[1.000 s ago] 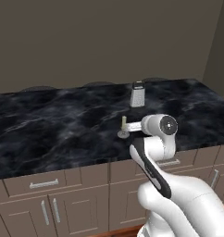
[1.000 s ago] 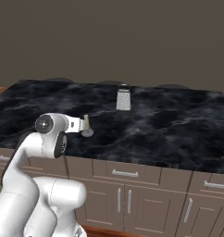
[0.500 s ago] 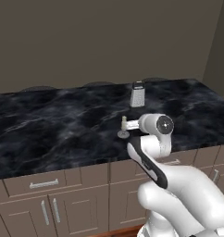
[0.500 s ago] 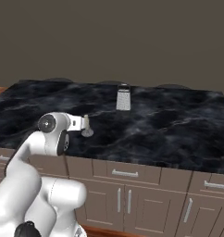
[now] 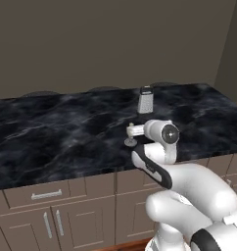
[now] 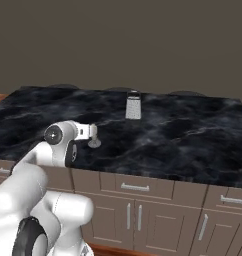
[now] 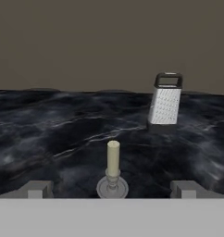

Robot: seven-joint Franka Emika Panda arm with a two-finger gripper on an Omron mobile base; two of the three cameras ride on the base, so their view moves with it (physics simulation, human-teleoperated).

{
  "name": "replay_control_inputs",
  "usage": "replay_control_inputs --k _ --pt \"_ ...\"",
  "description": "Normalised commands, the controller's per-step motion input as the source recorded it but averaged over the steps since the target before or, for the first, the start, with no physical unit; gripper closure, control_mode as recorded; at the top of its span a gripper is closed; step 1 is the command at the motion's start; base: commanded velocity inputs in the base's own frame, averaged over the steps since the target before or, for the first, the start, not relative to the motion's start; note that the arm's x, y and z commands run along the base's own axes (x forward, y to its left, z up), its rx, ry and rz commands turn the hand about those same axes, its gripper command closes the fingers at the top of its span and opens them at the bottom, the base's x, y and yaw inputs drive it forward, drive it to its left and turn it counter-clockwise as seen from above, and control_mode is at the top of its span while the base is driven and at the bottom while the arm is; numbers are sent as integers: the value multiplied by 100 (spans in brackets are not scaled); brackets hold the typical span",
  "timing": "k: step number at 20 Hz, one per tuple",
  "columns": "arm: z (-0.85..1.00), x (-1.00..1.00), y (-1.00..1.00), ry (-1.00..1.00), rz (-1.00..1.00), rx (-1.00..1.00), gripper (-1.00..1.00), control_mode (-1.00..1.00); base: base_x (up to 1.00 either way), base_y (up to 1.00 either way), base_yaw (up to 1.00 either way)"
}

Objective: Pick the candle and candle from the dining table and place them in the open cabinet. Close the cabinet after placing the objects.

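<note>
The stick candle point(image 7: 113, 158) is standing upright on its grey dish on the black marble table point(image 7: 49, 134), centred just ahead between the wide-open, empty jaws, its long axis lying vertical.

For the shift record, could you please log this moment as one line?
phase: approach | gripper: open, level with the candle | candle: upright on its dish on the dining table, centred between the fingertips | box grater: behind, untouched

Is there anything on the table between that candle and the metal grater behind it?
No. In the hand view only bare black tabletop lies between the candle and the grater.
</note>
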Motion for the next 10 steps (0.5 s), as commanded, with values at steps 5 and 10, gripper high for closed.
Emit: replay_control_inputs --k 5,10 --pt "-42 17 0 -5 0 0 -100 -100 0 0 0" --pt "-43 10 0 -2 0 0 -100 -100 0 0 0"
